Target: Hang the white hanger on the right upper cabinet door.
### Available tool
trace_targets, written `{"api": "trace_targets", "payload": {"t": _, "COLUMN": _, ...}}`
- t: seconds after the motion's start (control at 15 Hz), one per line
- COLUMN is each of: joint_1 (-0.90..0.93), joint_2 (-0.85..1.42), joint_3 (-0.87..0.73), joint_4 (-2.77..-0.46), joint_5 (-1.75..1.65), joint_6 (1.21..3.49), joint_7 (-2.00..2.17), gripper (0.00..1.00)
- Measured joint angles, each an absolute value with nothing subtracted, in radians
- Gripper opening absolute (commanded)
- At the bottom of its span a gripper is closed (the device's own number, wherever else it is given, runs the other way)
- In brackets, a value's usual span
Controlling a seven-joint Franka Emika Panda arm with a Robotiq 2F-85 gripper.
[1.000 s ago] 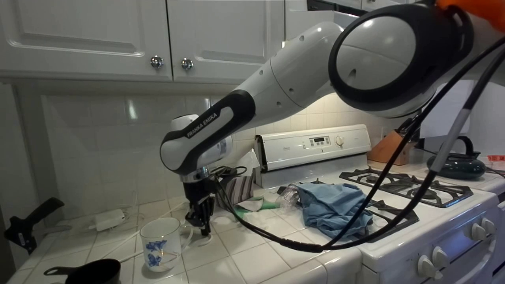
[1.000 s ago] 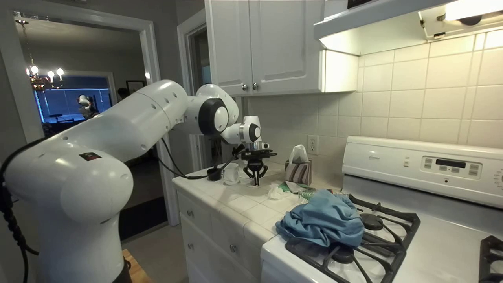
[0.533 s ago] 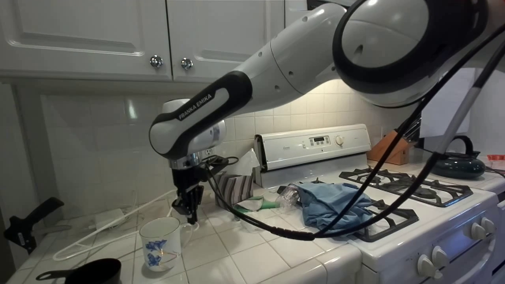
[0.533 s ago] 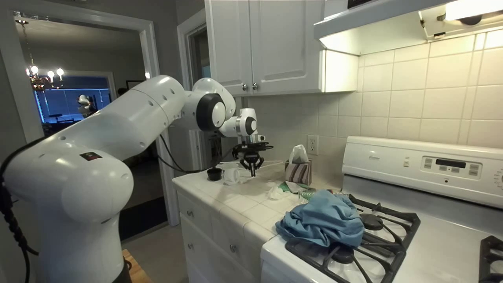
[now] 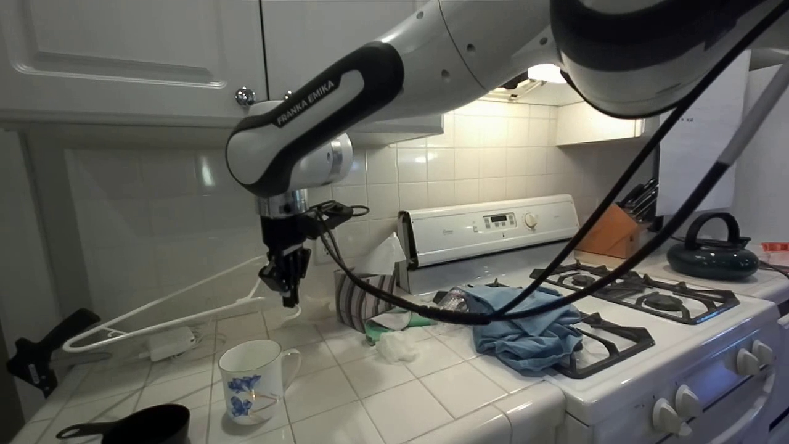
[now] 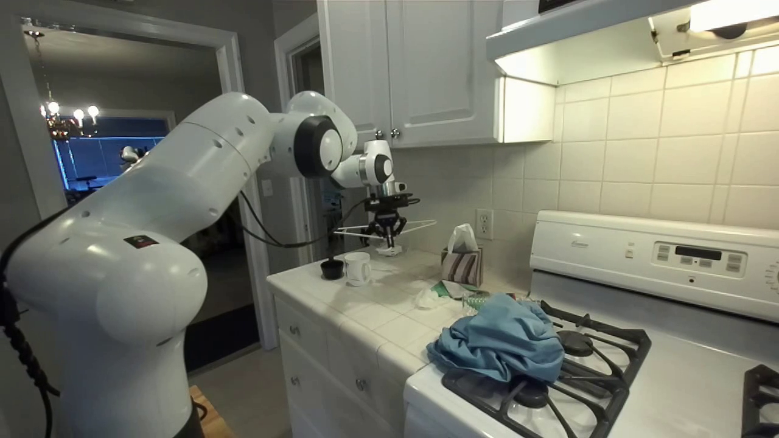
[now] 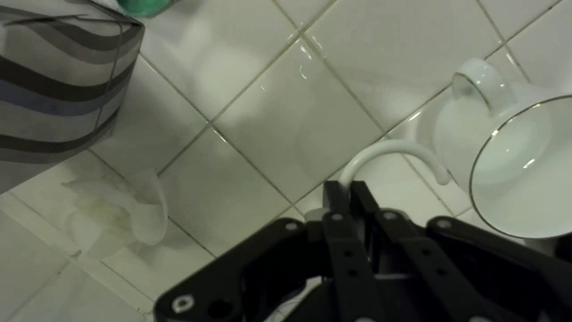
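One item is in hand: the white hanger [image 5: 185,319]. In an exterior view it is held clear of the counter [image 5: 413,394], taken near its neck by the gripper [image 5: 290,303], its body spread to picture left.

In an exterior view the right upper cabinet door [image 6: 444,73] and its knob [image 6: 396,133] are above the gripper; the depth between them cannot be read. The hanger shows nearly edge-on, its long axis crossing behind the gripper, so its plane is judged close to level. The coming move turns on this: the door lies upward, while the hanger lies flat. A lift is called for, and probably a tilt toward upright before the hanger can catch. Whether the knob or the door's top edge is the intended support cannot be determined; that edge is out of frame.

In the wrist view the fingers [image 7: 364,199] stand narrow, drawn together on the hanger's wire at the foot of the hook [image 7: 393,146]. The curve of the hook projects beyond them, free, its tip directed toward the mug [image 7: 523,170], which stands lower, on the counter. With the hold so near one end, the body overhangs; twist or swing in the grasp is assessed as the main risk.
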State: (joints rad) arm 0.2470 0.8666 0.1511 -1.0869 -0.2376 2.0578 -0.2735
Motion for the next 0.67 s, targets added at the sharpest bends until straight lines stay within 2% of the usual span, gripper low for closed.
{"api": "trace_targets", "payload": {"t": 0.67, "joint_1": 0.202, "joint_2": 0.546, "joint_3": 0.098, "joint_4": -1.481, "joint_5": -0.24, "joint_6": 2.065, "joint_7": -0.237, "gripper": 0.02}}
